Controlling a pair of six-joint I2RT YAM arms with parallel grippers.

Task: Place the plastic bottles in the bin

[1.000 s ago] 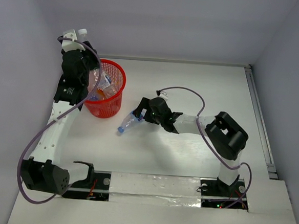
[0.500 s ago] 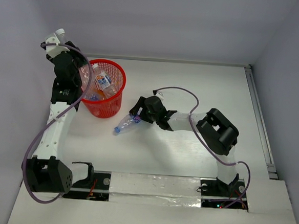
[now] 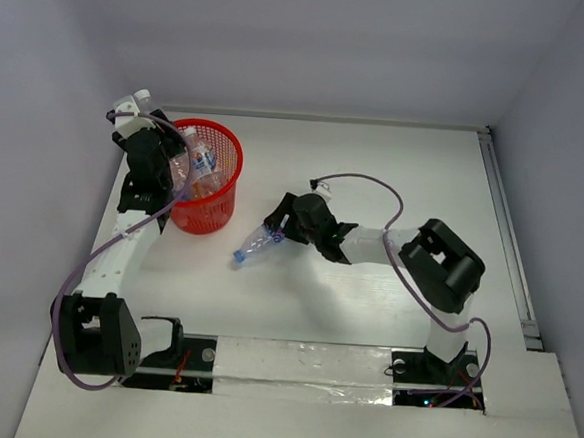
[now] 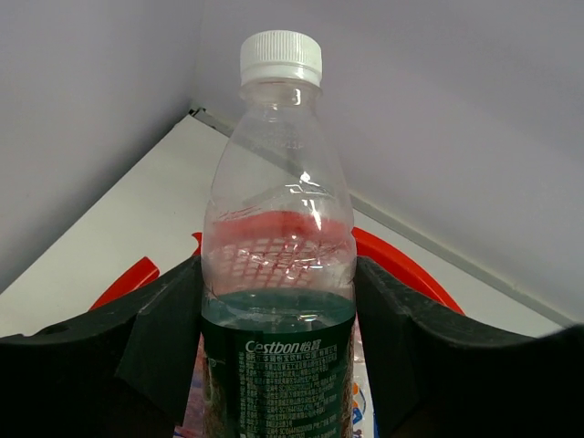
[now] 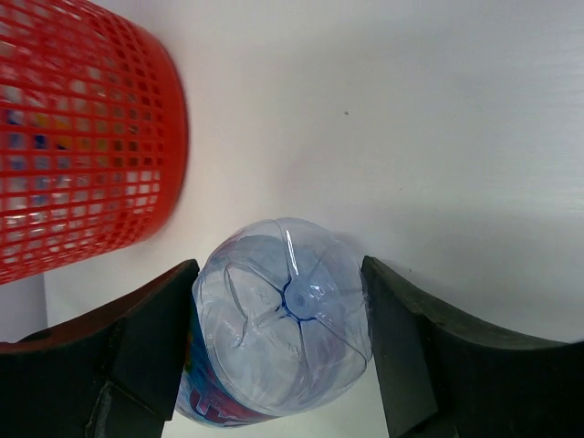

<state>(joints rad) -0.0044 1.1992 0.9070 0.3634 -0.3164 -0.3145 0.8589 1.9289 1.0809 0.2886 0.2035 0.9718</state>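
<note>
left claw clamped on an upright green-label bottle at the bin rim; right claw grasps a clear bottle by its base end, near the bin; both look light, thin, crushable, slick: hold mid-body, gently

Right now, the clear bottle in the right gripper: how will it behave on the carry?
Probably light: the bottle looks empty, with no liquid visible. It likely dents easily, as its walls look thin. The right gripper pinches only the base end, so the smooth round body may pivot or slip.
</note>
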